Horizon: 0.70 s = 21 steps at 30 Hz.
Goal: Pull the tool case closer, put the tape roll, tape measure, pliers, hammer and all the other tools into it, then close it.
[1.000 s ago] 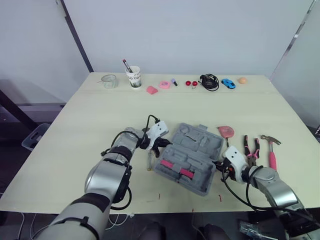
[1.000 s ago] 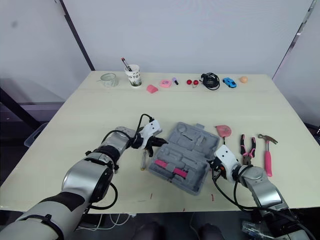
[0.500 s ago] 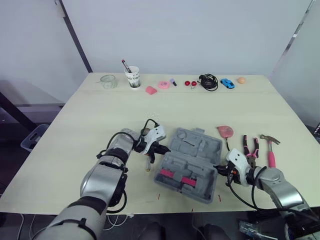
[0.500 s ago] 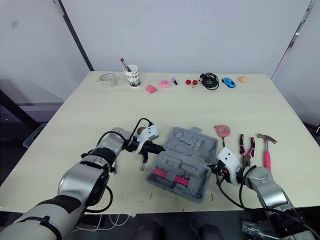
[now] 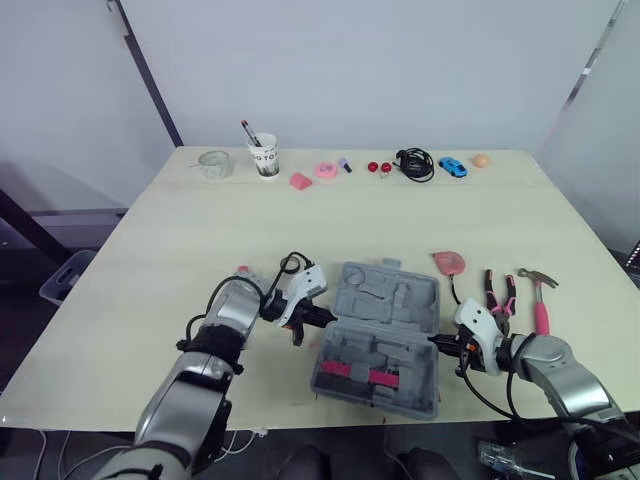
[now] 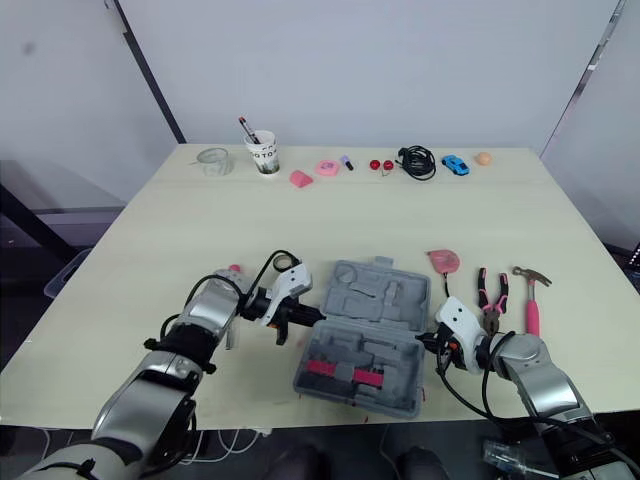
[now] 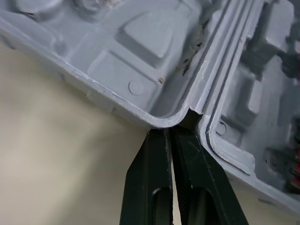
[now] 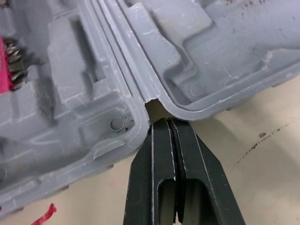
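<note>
Grey plastic tool case is hooked at 9 and 3 o'clock by pressed-together left hand and right hand, probably for dragging.

Silver arms, looping black cables, white wrist housings, slim black fingers.

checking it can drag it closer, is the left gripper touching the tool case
Touching. In the left wrist view the shut left gripper butts against the tool case rim at its hinge notch, no table showing between.
</note>
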Available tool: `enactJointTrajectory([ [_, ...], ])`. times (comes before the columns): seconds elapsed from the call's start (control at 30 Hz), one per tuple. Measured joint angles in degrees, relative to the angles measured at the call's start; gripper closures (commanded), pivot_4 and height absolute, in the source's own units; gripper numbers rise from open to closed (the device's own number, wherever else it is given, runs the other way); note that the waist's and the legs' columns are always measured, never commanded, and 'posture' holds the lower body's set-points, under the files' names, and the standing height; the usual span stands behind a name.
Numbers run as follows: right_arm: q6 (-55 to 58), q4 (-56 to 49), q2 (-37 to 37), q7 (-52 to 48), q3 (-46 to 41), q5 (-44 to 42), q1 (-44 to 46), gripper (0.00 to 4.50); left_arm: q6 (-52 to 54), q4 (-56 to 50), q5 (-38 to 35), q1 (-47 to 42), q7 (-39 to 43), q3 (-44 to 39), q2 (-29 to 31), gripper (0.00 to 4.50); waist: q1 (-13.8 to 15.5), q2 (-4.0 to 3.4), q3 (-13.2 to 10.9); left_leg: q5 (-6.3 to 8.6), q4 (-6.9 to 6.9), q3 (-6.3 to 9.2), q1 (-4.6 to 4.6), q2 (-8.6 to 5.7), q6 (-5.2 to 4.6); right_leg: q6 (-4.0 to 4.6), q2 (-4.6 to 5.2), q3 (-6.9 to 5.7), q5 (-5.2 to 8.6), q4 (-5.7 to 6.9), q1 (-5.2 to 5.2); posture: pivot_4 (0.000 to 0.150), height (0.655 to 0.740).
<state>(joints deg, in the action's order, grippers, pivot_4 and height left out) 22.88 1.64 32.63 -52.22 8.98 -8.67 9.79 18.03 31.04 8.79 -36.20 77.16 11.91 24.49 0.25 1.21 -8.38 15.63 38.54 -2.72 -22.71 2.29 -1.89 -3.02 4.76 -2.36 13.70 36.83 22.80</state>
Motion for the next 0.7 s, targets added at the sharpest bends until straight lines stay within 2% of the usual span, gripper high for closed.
enactJointTrajectory([
  [0.13, -0.37, 0.49, 0.10, -0.04, 0.00, 0.00, 0.00, 4.50, 2.30, -4.24, -0.05, 2.09, -0.49, 0.40, 0.35, 4.32, 0.07, -0.01, 0.01, 0.00, 0.02, -0.01, 0.01, 0.00, 0.00, 0.00, 0.00, 0.01, 0.00, 0.02, -0.01, 0.150, 0.7400],
  [0.2, -0.47, 0.46, 0.23, -0.28, 0.00, -0.18, -0.18, 4.50, 5.75, -10.92, -1.00, 5.76, -0.88, 1.21, 1.71, 4.32, 0.06, -0.03, 0.02, 0.00, 0.01, 0.01, 0.02, 0.00, 0.00, 0.00, 0.00, 0.03, 0.00, 0.02, -0.01, 0.150, 0.7400],
  [0.33, -0.46, -0.57, 0.89, -1.25, 0.00, -0.73, -1.10, 4.50, 7.12, -16.19, -1.33, 8.27, -1.01, 3.28, 4.05, 4.32, 0.18, -0.06, 0.04, 0.00, 0.01, 0.00, 0.03, 0.00, 0.00, 0.01, 0.00, 0.04, 0.00, 0.01, -0.01, 0.150, 0.7400],
  [0.7, 3.07, -5.41, 1.81, -2.07, 0.04, -1.80, -4.23, 4.50, 13.14, -22.48, -5.52, 11.56, -1.28, 4.98, 7.77, 4.32, 0.32, -0.10, 0.06, 0.00, 0.01, 0.00, 0.06, 0.02, -0.01, 0.01, -0.02, 0.06, 0.01, 0.02, 0.00, 0.150, 0.7400],
])
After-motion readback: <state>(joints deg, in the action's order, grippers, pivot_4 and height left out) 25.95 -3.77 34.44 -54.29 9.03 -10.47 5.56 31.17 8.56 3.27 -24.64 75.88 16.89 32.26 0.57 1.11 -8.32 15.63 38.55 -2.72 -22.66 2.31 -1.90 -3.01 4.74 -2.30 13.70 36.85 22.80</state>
